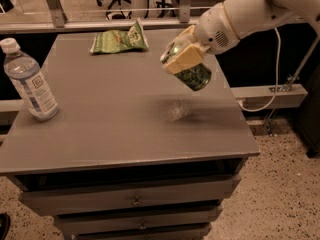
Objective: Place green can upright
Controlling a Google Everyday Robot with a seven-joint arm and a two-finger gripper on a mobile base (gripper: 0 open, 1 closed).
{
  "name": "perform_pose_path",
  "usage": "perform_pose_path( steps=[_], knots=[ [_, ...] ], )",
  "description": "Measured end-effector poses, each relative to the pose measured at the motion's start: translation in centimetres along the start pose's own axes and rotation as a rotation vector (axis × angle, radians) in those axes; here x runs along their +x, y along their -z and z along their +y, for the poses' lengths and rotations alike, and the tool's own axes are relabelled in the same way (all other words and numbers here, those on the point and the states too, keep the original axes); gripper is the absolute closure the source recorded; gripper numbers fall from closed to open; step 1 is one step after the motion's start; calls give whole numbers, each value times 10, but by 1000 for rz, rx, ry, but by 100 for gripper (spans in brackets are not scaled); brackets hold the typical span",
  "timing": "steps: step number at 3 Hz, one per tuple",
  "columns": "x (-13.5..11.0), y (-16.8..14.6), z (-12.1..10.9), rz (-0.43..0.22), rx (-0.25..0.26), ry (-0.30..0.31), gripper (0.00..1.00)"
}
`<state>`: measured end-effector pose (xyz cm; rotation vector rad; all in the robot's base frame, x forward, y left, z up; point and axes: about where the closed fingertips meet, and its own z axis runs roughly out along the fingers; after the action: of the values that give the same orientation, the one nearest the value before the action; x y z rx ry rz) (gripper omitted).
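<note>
The green can (194,75) is held in the air above the right half of the grey table (115,119), tilted with its silver top up and to the left. My gripper (184,58) is shut on the can, its tan fingers (186,57) across the can's side. The white arm comes in from the upper right. A faint reflection of the can shows on the table below it.
A clear water bottle (29,81) with a white cap stands at the table's left edge. A crinkled green chip bag (120,38) lies at the back. Drawers run below the table front. A floor rail and cable lie to the right.
</note>
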<state>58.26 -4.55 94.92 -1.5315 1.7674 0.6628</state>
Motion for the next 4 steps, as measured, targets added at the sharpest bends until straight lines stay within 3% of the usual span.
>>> perform_pose_path(
  steps=[1, 2, 3, 4],
  knots=[
    [-7, 15, 2, -198, -26, 10, 100],
    [-19, 19, 5, -353, -51, 24, 100],
    [-21, 19, 9, -466, -65, 36, 100],
    [6, 10, 12, -591, -67, 11, 100]
  ],
)
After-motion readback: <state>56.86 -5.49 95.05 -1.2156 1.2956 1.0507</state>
